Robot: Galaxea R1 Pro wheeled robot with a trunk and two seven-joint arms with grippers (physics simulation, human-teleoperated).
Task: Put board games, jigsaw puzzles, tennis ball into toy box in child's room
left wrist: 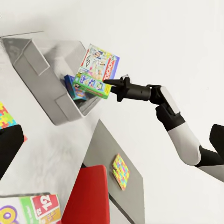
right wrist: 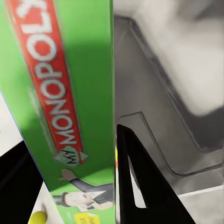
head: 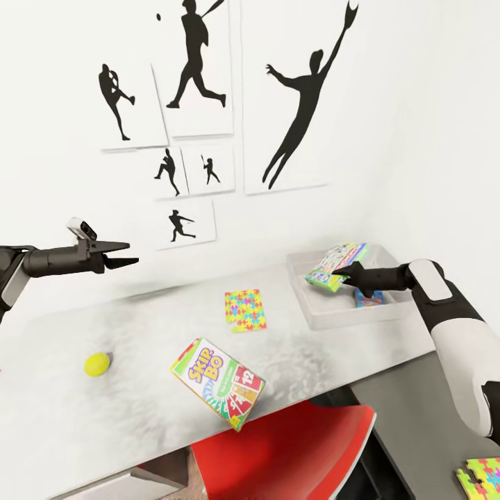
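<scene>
Now the right gripper pinches the Monopoly box by its edge, tilted over the toy box. Stiff, light and flat, it likely suits an edge grip. The left gripper hangs spread.

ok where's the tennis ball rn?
Head view: the tennis ball lies on the table at its left side, below the open left end effector and left of the Skip-Bo box, not in the toy box.
</scene>
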